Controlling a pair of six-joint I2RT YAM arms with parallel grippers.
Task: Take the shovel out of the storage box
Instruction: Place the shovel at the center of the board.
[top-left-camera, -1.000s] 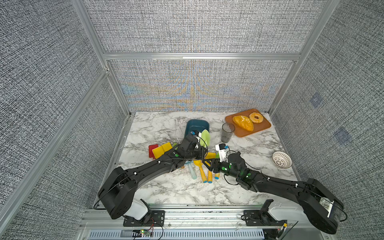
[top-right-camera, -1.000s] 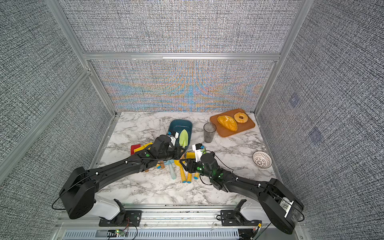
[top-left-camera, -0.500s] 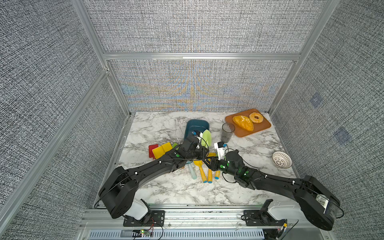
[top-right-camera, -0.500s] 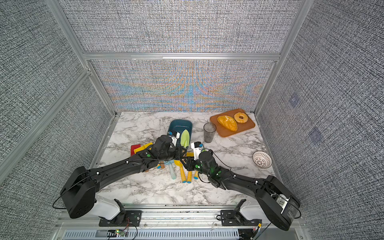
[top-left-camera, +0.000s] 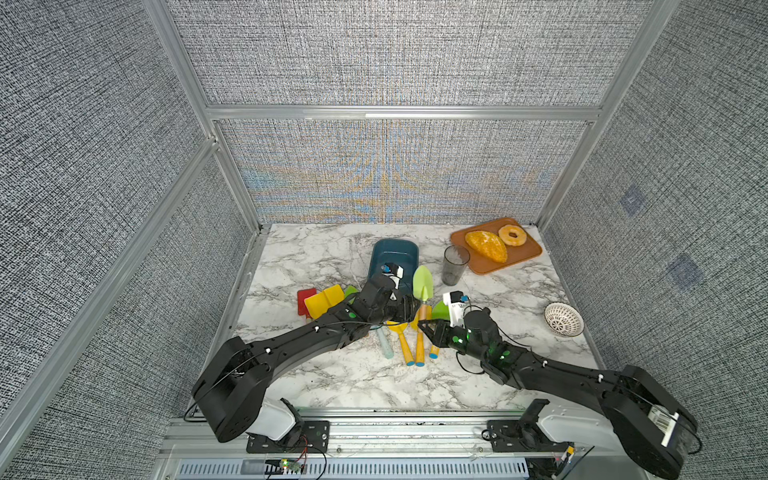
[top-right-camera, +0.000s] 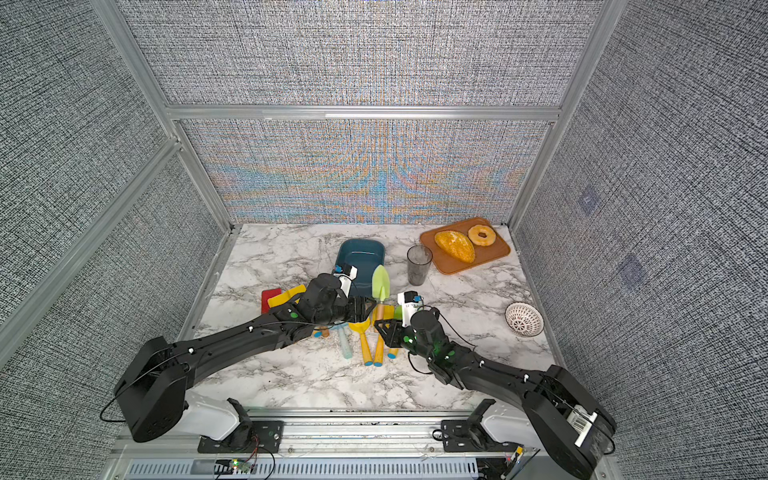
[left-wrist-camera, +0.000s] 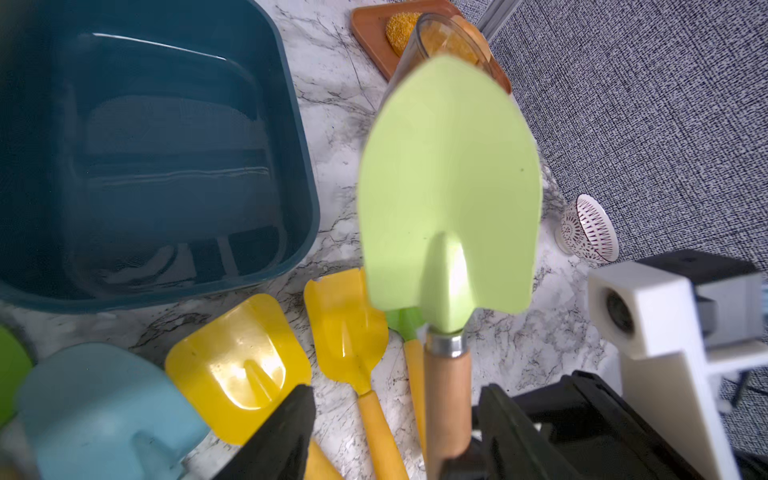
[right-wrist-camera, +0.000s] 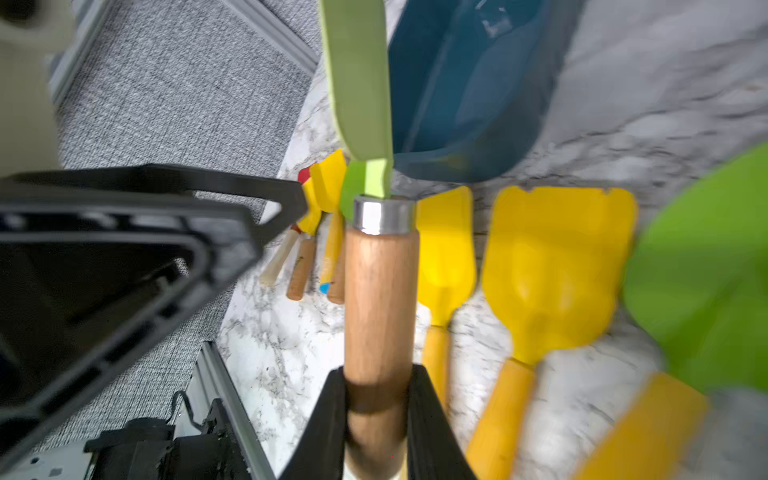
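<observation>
At four o'clock from the storage box (top-left-camera: 395, 248), the shovel (top-left-camera: 423, 282) hangs outside it, right gripper (right-wrist-camera: 377, 374) clenched on its handle, left gripper (left-wrist-camera: 397, 392) with jaws spread. Handover step, seemingly; next, lower it onto the table (top-left-camera: 332, 374).

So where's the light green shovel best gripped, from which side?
Its wooden handle, from the butt end, jaws across it: round and narrow, while the blade is broad and thin. The right gripper is clamped there; the left gripper stands open.

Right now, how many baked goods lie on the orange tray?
2. A bread loaf lies across the middle of the tray. A doughnut lies beside it, nearer the back corner. Nothing seems hidden there.
</observation>
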